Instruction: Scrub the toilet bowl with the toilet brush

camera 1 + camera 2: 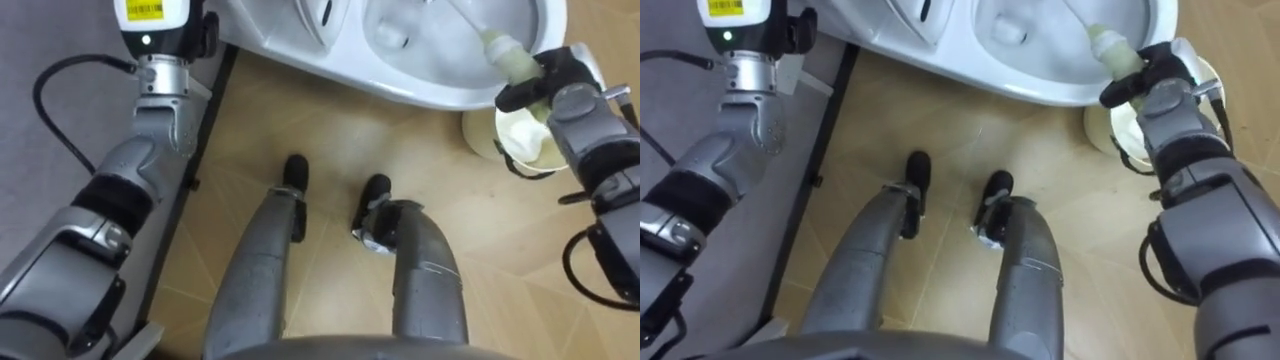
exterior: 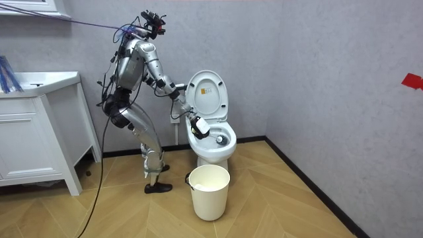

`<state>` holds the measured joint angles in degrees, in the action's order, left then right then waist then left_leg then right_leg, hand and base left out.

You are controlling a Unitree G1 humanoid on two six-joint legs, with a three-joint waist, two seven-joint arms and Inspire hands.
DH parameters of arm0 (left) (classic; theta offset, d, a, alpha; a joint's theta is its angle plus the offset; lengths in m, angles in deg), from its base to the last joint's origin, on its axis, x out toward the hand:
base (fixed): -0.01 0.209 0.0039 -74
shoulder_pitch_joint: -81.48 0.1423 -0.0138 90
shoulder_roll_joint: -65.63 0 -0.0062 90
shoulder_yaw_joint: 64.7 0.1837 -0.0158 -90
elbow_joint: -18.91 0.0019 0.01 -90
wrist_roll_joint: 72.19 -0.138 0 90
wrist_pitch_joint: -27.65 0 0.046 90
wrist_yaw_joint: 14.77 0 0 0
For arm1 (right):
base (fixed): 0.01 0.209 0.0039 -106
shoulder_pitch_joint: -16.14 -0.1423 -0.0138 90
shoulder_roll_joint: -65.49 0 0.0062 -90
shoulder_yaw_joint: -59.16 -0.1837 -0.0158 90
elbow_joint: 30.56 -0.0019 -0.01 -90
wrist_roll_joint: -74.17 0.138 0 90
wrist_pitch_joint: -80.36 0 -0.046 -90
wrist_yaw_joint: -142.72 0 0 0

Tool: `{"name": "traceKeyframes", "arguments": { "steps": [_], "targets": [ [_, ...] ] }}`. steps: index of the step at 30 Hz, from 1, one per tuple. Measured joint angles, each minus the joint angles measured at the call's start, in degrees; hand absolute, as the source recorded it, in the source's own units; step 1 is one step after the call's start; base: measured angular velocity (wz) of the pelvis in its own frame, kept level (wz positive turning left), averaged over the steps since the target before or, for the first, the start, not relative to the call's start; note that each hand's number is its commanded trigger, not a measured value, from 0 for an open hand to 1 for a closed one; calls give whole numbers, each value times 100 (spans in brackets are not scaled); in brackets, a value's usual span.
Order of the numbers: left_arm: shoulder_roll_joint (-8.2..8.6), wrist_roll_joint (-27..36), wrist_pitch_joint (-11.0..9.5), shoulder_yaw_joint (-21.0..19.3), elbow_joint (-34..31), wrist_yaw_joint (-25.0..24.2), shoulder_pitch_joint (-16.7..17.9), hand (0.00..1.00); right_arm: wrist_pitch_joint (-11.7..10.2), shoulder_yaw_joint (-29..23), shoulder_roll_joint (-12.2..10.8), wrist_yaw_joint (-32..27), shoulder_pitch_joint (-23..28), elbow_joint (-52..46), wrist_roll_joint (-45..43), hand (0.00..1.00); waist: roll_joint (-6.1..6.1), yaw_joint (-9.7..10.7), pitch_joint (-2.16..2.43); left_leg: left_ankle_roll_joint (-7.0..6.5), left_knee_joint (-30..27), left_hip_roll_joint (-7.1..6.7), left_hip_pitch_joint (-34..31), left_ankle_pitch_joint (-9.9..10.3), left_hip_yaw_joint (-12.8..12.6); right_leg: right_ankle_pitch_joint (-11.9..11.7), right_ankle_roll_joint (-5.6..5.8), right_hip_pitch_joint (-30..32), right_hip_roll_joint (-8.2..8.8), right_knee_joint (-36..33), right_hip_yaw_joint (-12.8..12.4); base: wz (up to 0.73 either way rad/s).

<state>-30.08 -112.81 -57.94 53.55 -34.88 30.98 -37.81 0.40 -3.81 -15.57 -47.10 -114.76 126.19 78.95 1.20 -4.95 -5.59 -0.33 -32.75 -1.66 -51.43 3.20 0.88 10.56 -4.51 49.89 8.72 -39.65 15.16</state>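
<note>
The wood floor (image 2: 284, 198) ran up to a grey wall (image 2: 317, 59). A white cabinet (image 2: 39, 139) stood against that wall at the room view's left, well apart from the work area.

The robot stood on the floor facing the toilet (image 2: 211, 151), bent forward at the waist, with both feet just short of the toilet's base. The wall was on the robot's left side. The toilet's lid (image 2: 206, 94) was raised and leaned back toward the wall, so the bowl was open.

A pale bucket (image 2: 210, 192) stood upright on the floor just in front of the toilet, at the robot's right. Its mouth was open and its inner wall showed plain and pale. In the eye views its rim lay directly below the right wrist.

The brush (image 1: 506, 52) was at the bowl's right rim. Its thick pale handle lay over the rim, and its thin shaft ran from there up and left into the bowl. The brush head could not be made out.

The right hand (image 1: 548, 82) was clamped on the brush, with its dark fingers curled round the handle.

The left hand (image 2: 178, 93) showed in the room view just beside the raised lid. Whether its fingers were apart or together could not be told.
</note>
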Motion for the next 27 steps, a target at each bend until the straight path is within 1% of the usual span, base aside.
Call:
{"name": "traceKeyframes", "arguments": {
  "steps": [1,2,3,4,5,6,7,8,9,10,11,12,13,14,15,16,17,18,19,20,22,23,24,25,27],
  "targets": [
    [69,2,46,-7,19,-43,-9,0,-1,-19,-74,12,7,-1,-127,100,-59,-13,0,-33,8,-8,16,21,1,5,-8,-12,7,7,-2,0],
    [96,3,42,-6,72,-54,-17,0,-3,-27,-126,15,8,2,-252,100,-95,-24,0,-36,5,-9,16,22,0,4,-6,-12,8,9,-1,0],
    [110,2,42,-9,96,-69,-15,0,0,-29,-265,29,28,0,-621,100,-155,-29,6,-38,1,-7,16,24,-7,-1,1,-12,8,10,4,-4],
    [147,-16,43,-24,95,-124,-12,0,23,-25,-389,64,93,0,-1148,100,-204,-79,14,-37,7,-4,20,24,-18,-16,21,-11,-15,11,23,-5],
    [181,-36,40,-48,96,-160,-13,0,58,-11,-437,65,147,-9,-1437,100,-225,-129,16,-27,3,-1,20,28,-17,-19,21,-12,-23,13,31,-8],
    [259,-114,29,-107,87,-239,-15,0,165,36,-515,60,231,-16,-1997,100,-246,-221,16,-14,-1,10,17,39,-20,-21,16,-4,-41,21,24,-12],
    [299,-115,31,-107,81,-254,-34,0,274,153,-564,82,257,-26,-2449,100,-267,-298,14,-6,0,31,10,47,-27,-30,-4,14,-77,48,-3,-15],
    [300,-114,31,-111,80,-256,-31,0,309,179,-555,91,267,-81,-2610,100,-270,-332,15,-2,-1,57,10,51,-51,-42,-21,16,-97,73,-19,-23],
    [290,-77,31,-121,83,-252,-3,0,449,350,-508,134,277,-309,-2850,100,-277,-375,20,28,-23,101,13,75,-82,-51,-37,13,-132,98,-28,-22],
    [290,-1,31,-137,84,-255,19,0,577,474,-475,164,277,-495,-3098,100,-307,-389,38,50,-59,136,16,107,-84,-67,-22,-11,-173,109,-27,-21],
    [290,10,31,-149,85,-270,29,0,649,515,-472,202,279,-580,-3237,100,-313,-401,42,63,-73,159,25,121,-83,-78,-37,-34,-192,135,-20,-14],
    [279,1,27,-196,83,-286,57,0,808,555,-468,297,326,-853,-3429,100,-323,-420,48,83,-57,209,41,128,-66,-105,-63,-80,-224,212,6,-10],
    [269,2,13,-259,19,-295,106,0,970,555,-439,395,453,-1250,-3677,100,-324,-421,49,102,-43,245,50,130,-59,-115,-80,-107,-292,259,1,-11],
    [250,2,13,-290,-54,-291,155,0,1035,556,-426,441,524,-1437,-3773,100,-328,-436,52,117,-47,279,49,140,-61,-136,-99,-122,-311,300,0,-18],
    [198,3,4,-347,-176,-295,234,0,1180,556,-395,562,667,-1810,-3988,100,-327,-483,53,152,-75,357,45,173,-66,-182,-131,-149,-391,394,-16,-28],
    [133,22,-29,-417,-252,-293,310,0,1360,557,-360,740,813,-2275,-4171,100,-327,-486,55,179,-87,417,29,198,-77,-206,-162,-152,-452,442,-23,-25],
    [105,56,-59,-451,-296,-288,354,0,1453,557,-317,822,923,-2594,-4267,100,-330,-480,56,189,-79,436,22,200,-71,-218,-178,-152,-474,470,-19,-14],
    [50,68,-109,-514,-401,-281,452,0,1598,557,-234,980,1131,-3173,-4473,100,-328,-467,59,214,-62,459,16,200,-60,-255,-246,-152,-503,499,-9,-6],
    [19,56,-196,-573,-483,-277,540,0,1701,557,-162,1138,1326,-3598,-4767,100,-318,-466,67,241,-79,489,11,220,-60,-257,-272,-152,-533,496,-11,-6],
    [-5,51,-248,-582,-515,-269,583,0,1732,557,-134,1210,1410,-3789,-4896,100,-308,-467,74,252,-85,505,9,227,-59,-260,-289,-152,-549,500,-12,-7],
    [-77,48,-464,-583,-539,-221,699,0,1757,557,-28,1530,1668,-4349,-5463,100,-289,-436,137,291,-82,534,1,242,-26,-253,-328,-152,-591,515,-6,-2],
    [-121,42,-531,-557,-537,-200,733,0,1757,559,13,1678,1758,-4566,-5758,100,-291,-394,175,306,-81,534,-6,244,-3,-241,-342,-152,-595,519,10,5],
    [-138,41,-572,-555,-537,-185,759,0,1757,559,26,1756,1797,-4653,-5865,100,-290,-375,204,312,-78,534,-11,245,13,-241,-344,-153,-601,530,17,0],
    [-154,39,-631,-554,-542,-136,829,0,1757,561,35,1889,1882,-4801,-5995,100,-277,-344,269,318,-71,555,-19,248,16,-253,-356,-159,-627,579,19,-5],
    [-156,47,-689,-555,-545,-128,919,0,1750,573,33,1996,1963,-4828,-6119,100,-247,-306,292,317,-77,591,23,254,4,-263,-358,-230,-657,619,14,-6]
  ]
}}
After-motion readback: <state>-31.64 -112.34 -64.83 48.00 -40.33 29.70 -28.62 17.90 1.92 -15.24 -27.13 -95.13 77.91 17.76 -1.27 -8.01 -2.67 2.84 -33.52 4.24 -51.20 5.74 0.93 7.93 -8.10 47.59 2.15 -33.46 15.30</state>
